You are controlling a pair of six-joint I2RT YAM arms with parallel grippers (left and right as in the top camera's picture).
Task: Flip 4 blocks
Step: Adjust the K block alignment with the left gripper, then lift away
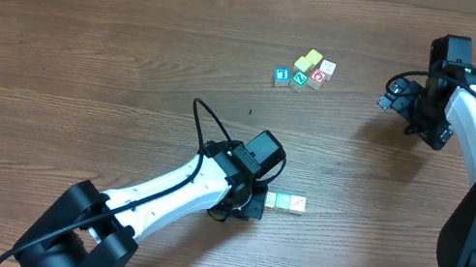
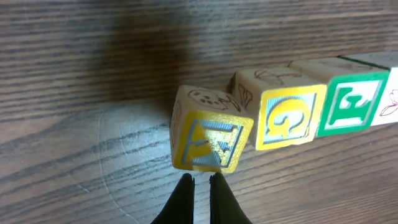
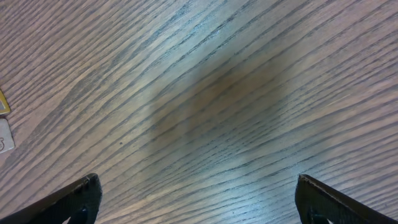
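Left gripper (image 2: 199,182) closed at the end of a row of blocks, right gripper (image 3: 198,182) wide open above the table (image 1: 81,76).

In the left wrist view the left fingers are pressed together and hold nothing. Their tips stand just in front of the first yellow block (image 2: 205,140), which is turned out of line with the row; I cannot tell if they touch it. Next to it are the second yellow block (image 2: 289,118), the green block (image 2: 354,102) and the whitish block (image 2: 390,99), side by side. This row lies near the front middle of the table. The right fingers are spread far apart over wood only. A separate cluster of blocks (image 1: 304,70) lies well apart, farther back.
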